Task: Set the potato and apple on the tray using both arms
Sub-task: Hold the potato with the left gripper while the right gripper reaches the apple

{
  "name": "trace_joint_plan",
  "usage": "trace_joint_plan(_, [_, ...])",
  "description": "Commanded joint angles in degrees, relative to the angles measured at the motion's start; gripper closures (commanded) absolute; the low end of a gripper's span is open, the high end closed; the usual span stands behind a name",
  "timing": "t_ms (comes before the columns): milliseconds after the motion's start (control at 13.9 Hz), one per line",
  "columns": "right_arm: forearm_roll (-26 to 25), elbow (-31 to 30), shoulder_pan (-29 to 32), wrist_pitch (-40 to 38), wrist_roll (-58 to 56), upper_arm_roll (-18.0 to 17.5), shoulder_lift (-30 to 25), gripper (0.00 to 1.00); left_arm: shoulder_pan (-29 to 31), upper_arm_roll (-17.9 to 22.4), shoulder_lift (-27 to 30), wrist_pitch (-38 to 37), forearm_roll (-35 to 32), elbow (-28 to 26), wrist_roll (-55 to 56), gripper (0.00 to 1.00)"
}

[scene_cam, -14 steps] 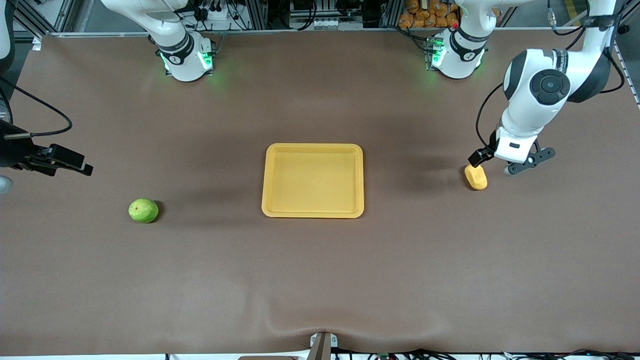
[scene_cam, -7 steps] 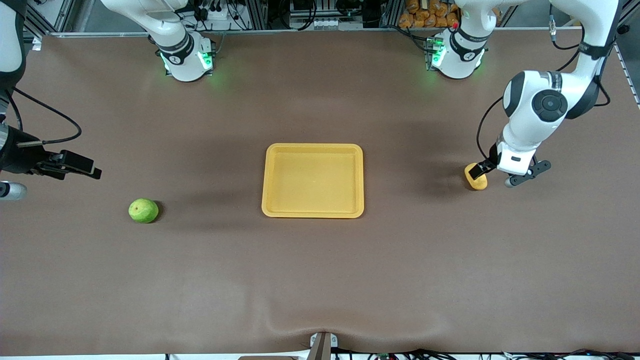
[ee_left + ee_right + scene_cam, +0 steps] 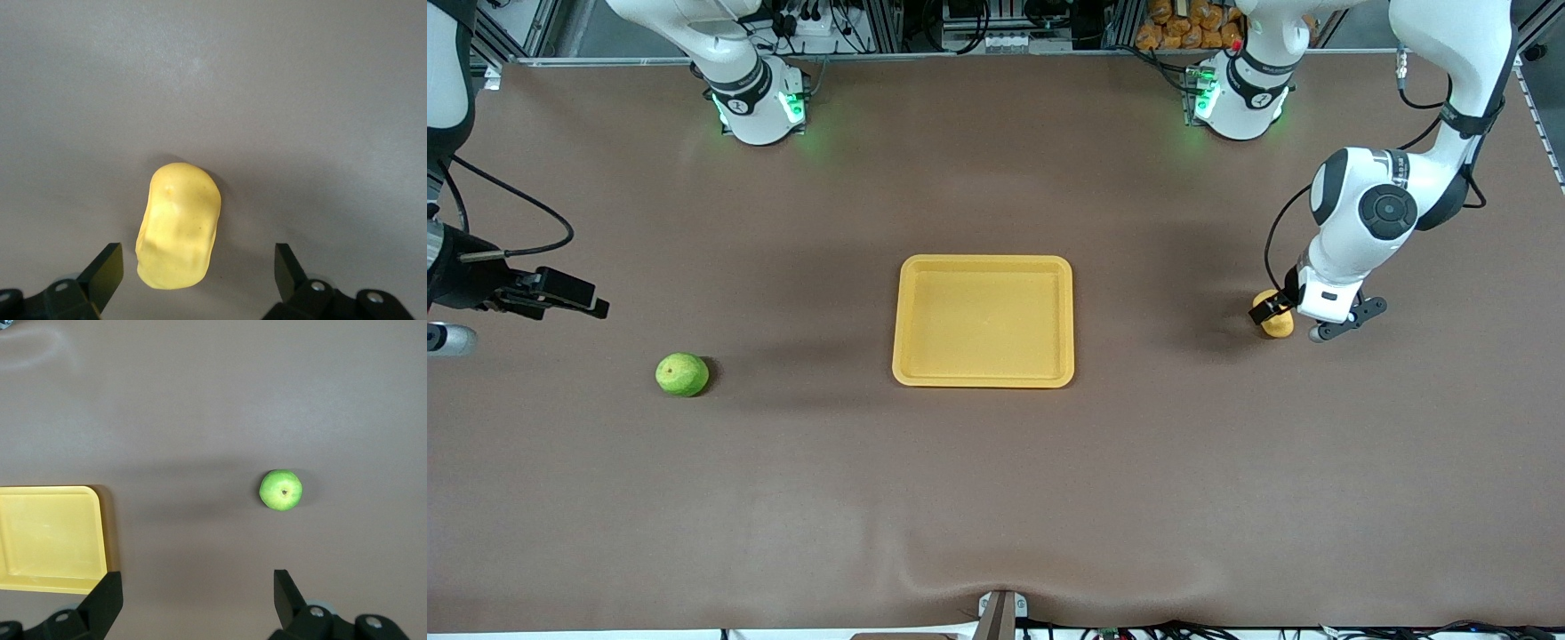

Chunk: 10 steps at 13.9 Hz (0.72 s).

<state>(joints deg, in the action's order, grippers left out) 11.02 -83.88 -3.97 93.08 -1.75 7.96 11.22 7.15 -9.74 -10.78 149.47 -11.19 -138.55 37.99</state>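
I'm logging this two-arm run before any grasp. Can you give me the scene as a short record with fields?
tray: yellow tray, mid-table, nothing in it
potato: potato on the table toward the left arm's end
apple: apple on the table toward the right arm's end
left end effector: open, low over the potato
right end effector: open, above the table near the apple
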Motion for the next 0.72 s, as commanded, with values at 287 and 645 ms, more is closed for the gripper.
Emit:
trace_joint_plan(287, [0.76,1.35,-0.77,-0.36,-0.53,0.13,2.4,0.0,1.82,-0.11,-2.31,1.0,-1.73,0.3,-0.38,0.0])
trace_joint_plan(645, [0.67,1.35,-1.13,-0.1,-0.53,0.22,2.75,0.0,2.17,-0.11,-4.07,1.0,-2.96,0.65,-0.38,0.03])
